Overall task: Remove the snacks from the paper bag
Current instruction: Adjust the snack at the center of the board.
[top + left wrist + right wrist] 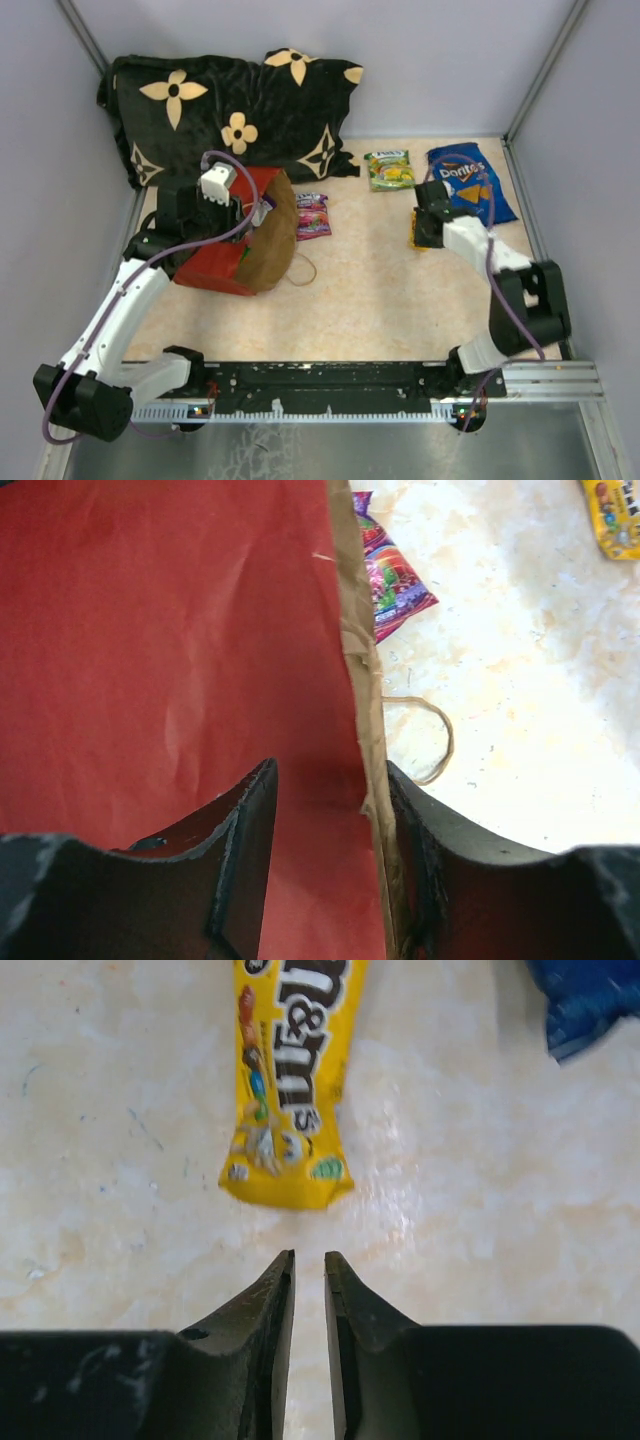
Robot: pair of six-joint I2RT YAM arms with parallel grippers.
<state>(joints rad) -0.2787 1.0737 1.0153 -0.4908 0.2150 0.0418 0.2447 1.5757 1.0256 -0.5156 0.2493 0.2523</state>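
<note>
Left gripper (pixel 325 770) half open, straddling the mouth edge of the red paper bag (pixel 215 262), which lies on its side at left. Right gripper (pixel 309 1255) almost closed and empty, just short of the M&M's packet (pixel 290 1090). Purple pouch (pixel 312 215), green pouch (pixel 389 170) and Doritos bag (pixel 468 183) lie outside the bag.

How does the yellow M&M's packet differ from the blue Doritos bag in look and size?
The M&M's packet is yellow, the Doritos bag blue. The M&M's packet is narrow and small; the Doritos bag is broad and clearly larger. Both lie on the table, outside the paper bag.
</note>
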